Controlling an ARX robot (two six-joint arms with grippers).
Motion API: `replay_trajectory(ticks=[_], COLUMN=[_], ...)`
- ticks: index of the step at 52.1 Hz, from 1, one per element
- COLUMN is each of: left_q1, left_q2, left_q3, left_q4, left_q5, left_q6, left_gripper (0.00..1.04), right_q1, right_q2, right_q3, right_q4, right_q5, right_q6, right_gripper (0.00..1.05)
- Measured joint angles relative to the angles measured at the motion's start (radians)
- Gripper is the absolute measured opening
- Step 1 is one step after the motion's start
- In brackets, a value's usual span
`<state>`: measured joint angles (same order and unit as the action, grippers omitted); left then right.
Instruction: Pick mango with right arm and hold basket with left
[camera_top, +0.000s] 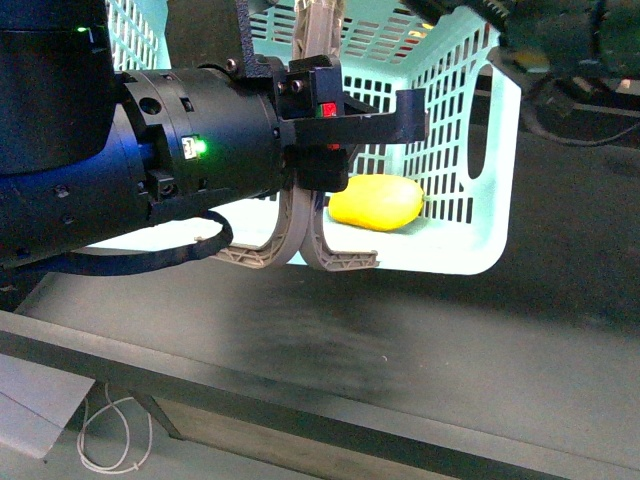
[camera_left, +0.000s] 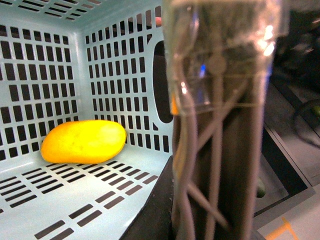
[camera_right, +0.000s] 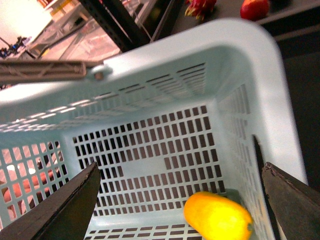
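The yellow mango (camera_top: 377, 202) lies on the floor of the light turquoise basket (camera_top: 497, 150), near its right wall. It also shows in the left wrist view (camera_left: 83, 142) and the right wrist view (camera_right: 218, 218). My left gripper (camera_top: 318, 170) is shut on the basket's grey-brown handles (camera_left: 220, 150), which fill much of the left wrist view. My right gripper (camera_right: 182, 200) is open above the basket's open top, its two dark fingers (camera_right: 60, 210) spread wide, with the mango below and between them. The right arm (camera_top: 560, 40) shows at the upper right of the front view.
The basket stands on a dark table (camera_top: 400, 340) whose front edge runs across the bottom of the front view. A red fruit (camera_right: 255, 7) and a pink dragon fruit (camera_right: 200, 6) lie on a dark shelf beyond the basket. A white cable (camera_top: 110, 440) hangs below the table.
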<state>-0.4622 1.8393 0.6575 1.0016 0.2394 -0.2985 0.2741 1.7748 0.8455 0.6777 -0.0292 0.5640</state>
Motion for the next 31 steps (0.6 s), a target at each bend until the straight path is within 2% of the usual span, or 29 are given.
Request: replay_trajectory(ticks=[12, 31], left_q1=[0.001, 0.001], left_q2=[0.000, 0.000], left_q3=[0.000, 0.000], left_q4=[0.000, 0.000], left_q5=[-0.001, 0.004], left_q6=[0.005, 0.006], left_gripper=[0.05, 0.05], right_q1=[-0.030, -0.060], right_q2=[-0.230, -0.726], right_q3=[-0.130, -0.397], right_q4=[-0.006, -0.142], right_q5=[0.016, 0.117], right_q6=[-0.036, -0.090], right_gripper=[0.96, 0.96])
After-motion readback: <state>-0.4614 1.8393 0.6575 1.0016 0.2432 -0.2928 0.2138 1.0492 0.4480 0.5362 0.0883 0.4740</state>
